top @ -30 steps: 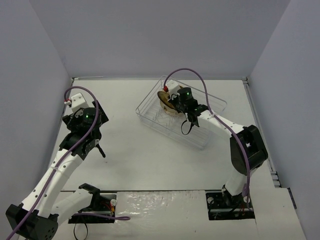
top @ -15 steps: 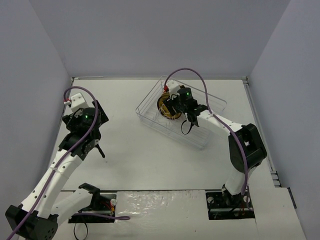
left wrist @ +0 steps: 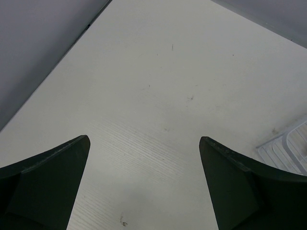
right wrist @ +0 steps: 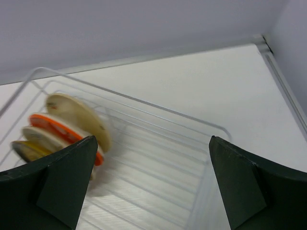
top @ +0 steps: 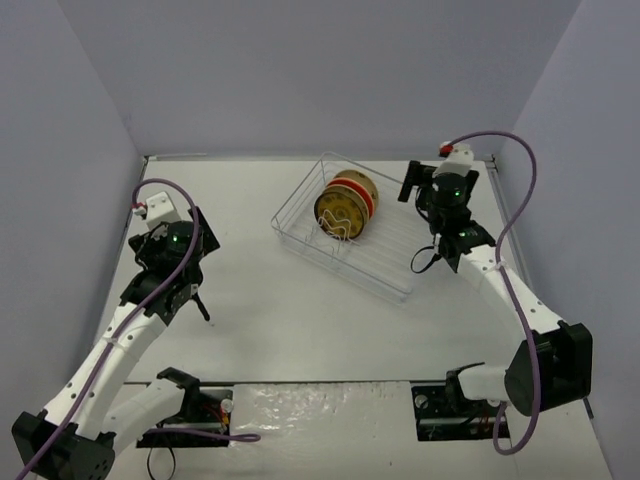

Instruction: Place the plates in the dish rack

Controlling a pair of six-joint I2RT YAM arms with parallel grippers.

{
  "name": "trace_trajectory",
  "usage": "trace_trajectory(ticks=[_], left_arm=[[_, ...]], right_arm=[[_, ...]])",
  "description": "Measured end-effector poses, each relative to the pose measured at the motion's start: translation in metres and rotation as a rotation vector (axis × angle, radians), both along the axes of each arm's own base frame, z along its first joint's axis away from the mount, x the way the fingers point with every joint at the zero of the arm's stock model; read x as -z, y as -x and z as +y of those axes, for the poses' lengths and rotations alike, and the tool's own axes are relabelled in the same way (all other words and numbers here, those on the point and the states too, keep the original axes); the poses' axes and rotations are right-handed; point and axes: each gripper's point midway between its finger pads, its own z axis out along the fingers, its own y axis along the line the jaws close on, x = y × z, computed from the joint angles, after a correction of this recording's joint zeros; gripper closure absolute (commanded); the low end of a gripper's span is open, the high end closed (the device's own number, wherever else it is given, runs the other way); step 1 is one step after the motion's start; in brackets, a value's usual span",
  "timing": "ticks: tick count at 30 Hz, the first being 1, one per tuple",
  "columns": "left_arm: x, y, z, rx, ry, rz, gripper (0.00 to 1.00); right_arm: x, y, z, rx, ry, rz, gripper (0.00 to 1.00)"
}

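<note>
Inside the thin-wire dish rack (top: 395,255), smooth round plates (top: 345,205) stand on edge, cream, orange-red and brown-yellow. My wedge-shaped left fingers (left wrist: 43,187) and right fingers (right wrist: 53,187) are spread wide, grasping nothing.

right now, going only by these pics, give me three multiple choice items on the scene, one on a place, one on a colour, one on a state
1. Where are the small round plates?
A. standing on edge in the left part of the silvery wire dish rack
B. lying flat on the table by the left arm
C. stacked outside the rack

2. Which plate faces the arms' bases?
A. a plain white one
B. the dark brown plate with yellow pattern
C. a green one

3. How is the right tool?
A. shut on a plate
B. shut on a rack wire
C. open and empty

Answers:
1 A: the top view shows them upright inside the rack.
2 B: its patterned face is frontmost in the top view.
3 C: the right wrist view shows it spread wide, gripping nothing.
</note>
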Motion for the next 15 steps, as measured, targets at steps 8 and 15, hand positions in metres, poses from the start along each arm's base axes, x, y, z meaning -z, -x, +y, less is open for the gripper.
trace_trajectory(ticks=[8,15], left_arm=[[-0.005,-0.008,-0.009,0.043,0.021,-0.032,0.03],[-0.003,-0.024,-0.024,0.111,0.04,-0.047,0.03]], right_arm=[[0.092,0.048,-0.103,0.351,-0.181,0.192,0.0],[0.066,0.075,-0.119,0.442,-0.28,0.086,0.0]])
